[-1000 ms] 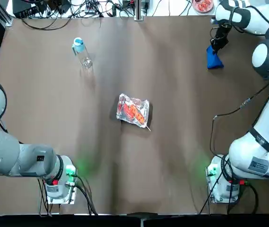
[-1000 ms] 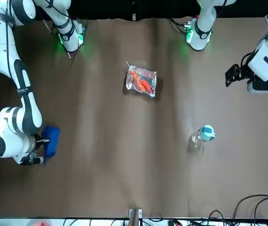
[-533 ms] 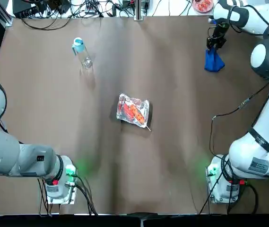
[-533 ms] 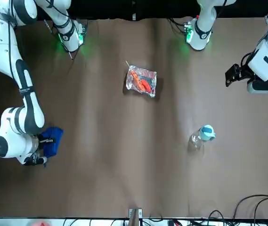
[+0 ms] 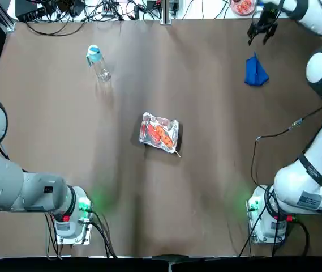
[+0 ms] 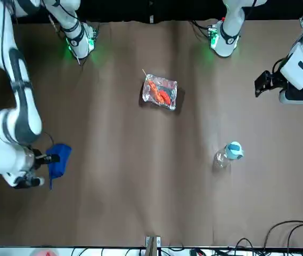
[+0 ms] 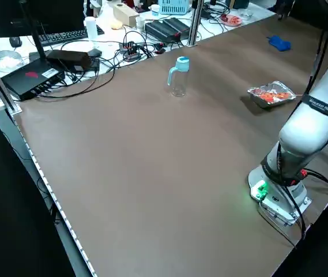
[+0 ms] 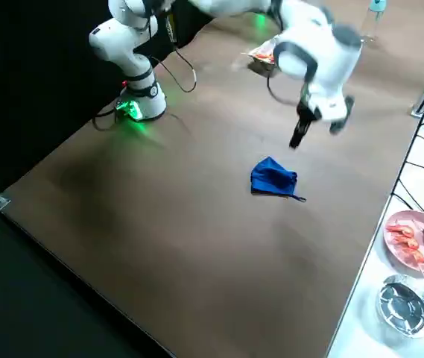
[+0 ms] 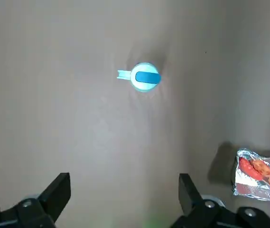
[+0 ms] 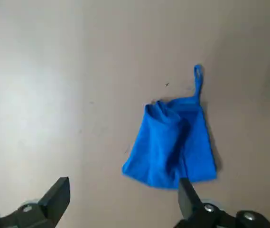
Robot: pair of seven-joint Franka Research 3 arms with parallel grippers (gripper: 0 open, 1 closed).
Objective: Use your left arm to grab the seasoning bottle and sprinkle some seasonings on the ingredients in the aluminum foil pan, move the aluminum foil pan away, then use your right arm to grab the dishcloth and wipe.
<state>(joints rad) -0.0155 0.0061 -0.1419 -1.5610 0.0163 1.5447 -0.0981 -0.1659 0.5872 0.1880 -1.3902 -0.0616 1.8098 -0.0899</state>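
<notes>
At upper right of the top view, the spread, empty right gripper (image 5: 262, 39) risks missing the dishcloth (image 5: 256, 72) if lowered off-center; the left gripper (image 6: 262, 85) is parked open at the front view's upper right.

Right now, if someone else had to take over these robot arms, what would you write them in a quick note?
Left gripper: open, empty, above the table's left side.
Right gripper: open, empty, raised near the dishcloth at the far right.
Seasoning bottle: standing far left, cap on.
Foil pan: mid-table, holding the ingredients.
Done: cloth put down; wiping, pan move and sprinkling, cannot tell.
Left: withdraw the right arm from the cloth.
</notes>
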